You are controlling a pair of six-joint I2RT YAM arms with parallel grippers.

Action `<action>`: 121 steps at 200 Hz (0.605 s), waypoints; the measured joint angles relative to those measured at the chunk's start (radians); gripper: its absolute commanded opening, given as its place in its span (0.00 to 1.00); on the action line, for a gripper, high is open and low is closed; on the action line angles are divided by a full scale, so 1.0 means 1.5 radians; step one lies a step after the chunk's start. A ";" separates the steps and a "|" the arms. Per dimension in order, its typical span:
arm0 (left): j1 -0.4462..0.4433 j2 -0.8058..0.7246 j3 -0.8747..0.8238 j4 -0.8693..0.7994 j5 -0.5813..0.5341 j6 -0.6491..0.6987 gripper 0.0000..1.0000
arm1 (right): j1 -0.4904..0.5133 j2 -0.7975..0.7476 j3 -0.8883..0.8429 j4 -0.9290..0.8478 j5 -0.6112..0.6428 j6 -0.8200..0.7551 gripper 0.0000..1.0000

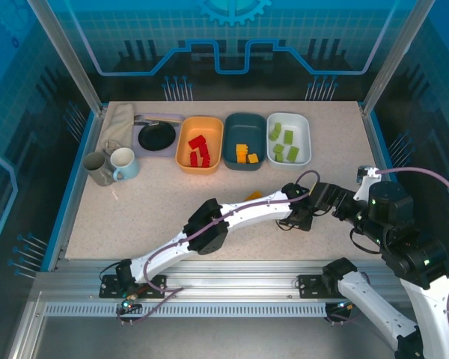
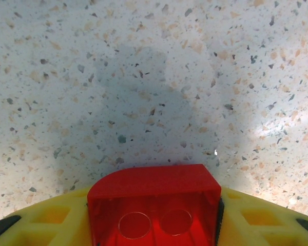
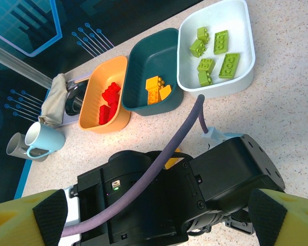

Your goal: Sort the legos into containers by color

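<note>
— What has the left hand [image 2: 154,225] got?
— A red brick [image 2: 154,197]. The yellow fingers [image 2: 46,220] are closed against both its sides, hollow underside toward the wrist camera. Speckled counter [image 1: 150,202] lies beyond; I can't tell whether the brick touches it.
— And the right hand [image 3: 154,220]?
— Spread wide, holding nothing, just above the left arm [image 1: 239,217], near the counter's right side.
— The tubs?
— In a row at the far edge. The orange tub [image 1: 181,146] holds red bricks [image 1: 200,152], the teal tub [image 1: 245,127] yellow bricks [image 1: 245,153], the white tub [image 1: 305,138] green bricks [image 1: 284,143].
— Anything loose?
— One yellow brick [image 1: 254,196] on the counter, just beside the left arm.
</note>
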 measured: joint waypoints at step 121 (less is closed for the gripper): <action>0.154 -0.314 -0.247 0.019 -0.042 0.006 0.48 | 0.000 0.085 0.021 0.076 -0.079 -0.030 0.90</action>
